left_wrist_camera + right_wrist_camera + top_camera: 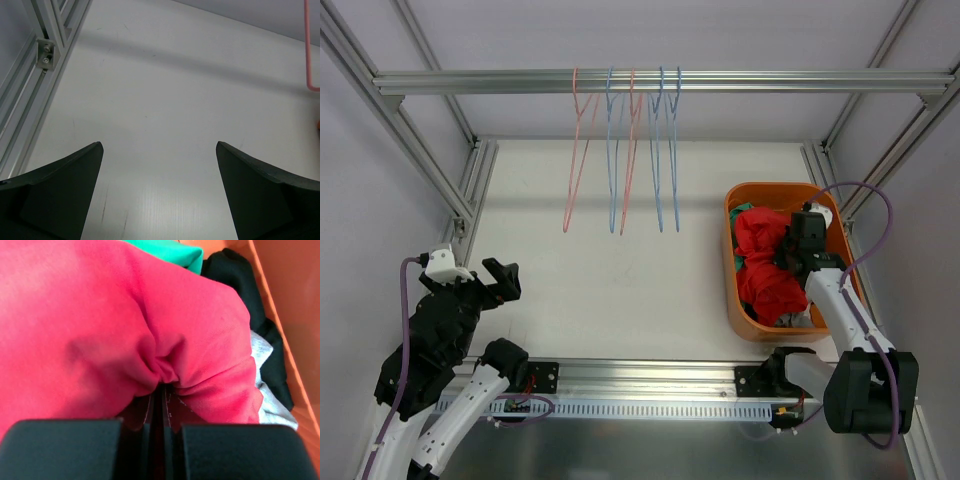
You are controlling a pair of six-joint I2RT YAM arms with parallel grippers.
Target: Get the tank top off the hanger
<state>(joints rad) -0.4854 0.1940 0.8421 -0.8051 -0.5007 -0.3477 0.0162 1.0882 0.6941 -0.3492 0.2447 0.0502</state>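
The red tank top (765, 265) lies bunched in the orange basket (770, 188) at the right of the table, off any hanger. My right gripper (790, 255) is down in the basket and shut on a fold of it. In the right wrist view the red tank top (100, 315) puckers where the right gripper (162, 382) pinches it. Several bare wire hangers (611, 160), pink and blue, hang from the rail (770, 78) at the back. My left gripper (505, 280) hovers open over the left of the table; in its wrist view the left gripper (159, 145) has nothing between its fingers.
The basket also holds green cloth (170, 252), black cloth (235, 275) and grey cloth (267, 390) beside the basket's orange wall (280, 300). Aluminium frame posts (45, 50) run along the table's left and right sides. A pink hanger's lower corner (308, 50) shows in the left wrist view.
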